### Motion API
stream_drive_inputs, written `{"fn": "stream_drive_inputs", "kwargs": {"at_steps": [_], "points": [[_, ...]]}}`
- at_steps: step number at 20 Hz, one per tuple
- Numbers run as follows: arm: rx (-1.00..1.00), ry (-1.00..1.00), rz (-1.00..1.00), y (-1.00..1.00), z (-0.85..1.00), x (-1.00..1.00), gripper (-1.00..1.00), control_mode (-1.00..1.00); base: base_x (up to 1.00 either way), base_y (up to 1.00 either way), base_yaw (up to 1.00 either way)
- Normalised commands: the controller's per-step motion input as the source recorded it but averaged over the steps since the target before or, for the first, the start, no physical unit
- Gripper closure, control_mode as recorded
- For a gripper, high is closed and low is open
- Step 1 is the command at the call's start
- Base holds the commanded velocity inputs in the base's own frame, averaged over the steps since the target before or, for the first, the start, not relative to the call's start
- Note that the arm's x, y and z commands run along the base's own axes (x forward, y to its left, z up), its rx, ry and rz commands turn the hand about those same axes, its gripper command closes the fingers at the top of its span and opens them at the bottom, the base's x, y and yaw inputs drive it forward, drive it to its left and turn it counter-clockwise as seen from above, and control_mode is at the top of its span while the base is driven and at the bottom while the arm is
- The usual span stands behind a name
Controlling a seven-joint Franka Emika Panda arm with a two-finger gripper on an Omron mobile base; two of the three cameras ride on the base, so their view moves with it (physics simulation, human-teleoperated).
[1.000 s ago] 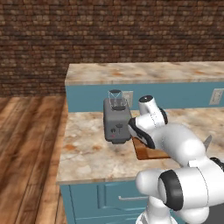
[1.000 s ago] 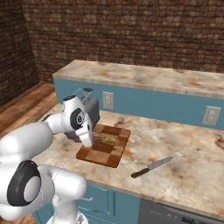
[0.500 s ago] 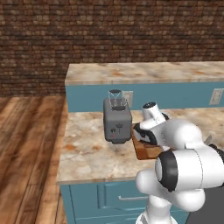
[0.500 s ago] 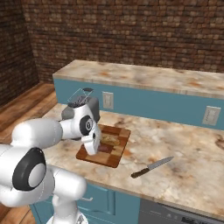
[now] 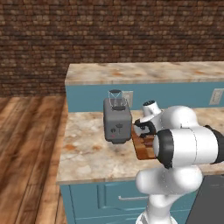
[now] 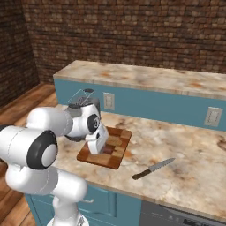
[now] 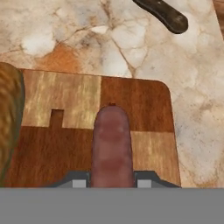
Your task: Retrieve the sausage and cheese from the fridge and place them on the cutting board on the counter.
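The desk (image 6: 185,145) has a beige marbled top over teal cabinets, and the cutting board (image 6: 115,155) lies flat on it; I take this board as the landmark. Just beside the board's left edge stands a grey toaster (image 5: 117,120). To the right of the board, apart from it, a knife (image 6: 153,168) with a dark handle lies on the stone. The white arm bends low over the board, and the pincer (image 6: 100,145) hangs just above its wood. The pincer is closed on the sausage (image 7: 112,146), a short dark-red cylinder held between the two tips over the middle of the board. At the board's left edge in the hand view lies a yellowish-tan lump, the cheese (image 7: 8,118).
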Motion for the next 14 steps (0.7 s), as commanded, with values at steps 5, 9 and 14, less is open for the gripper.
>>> {"fn": "stream_drive_inputs", "kwargs": {"at_steps": [5, 9, 14], "points": [[0.0, 0.01, -0.09, -0.05, -0.08, 0.12, 1.0, -1.0, 0.0, 0.0, 0.0], [0.0, 0.02, -0.11, -0.02, -0.29, -0.07, 1.0, -1.0, 0.0, 0.0, 0.0], [0.0, 0.02, -0.1, -0.11, -0.25, -0.13, -1.0, -1.0, 0.0, 0.0, 0.0]]}}
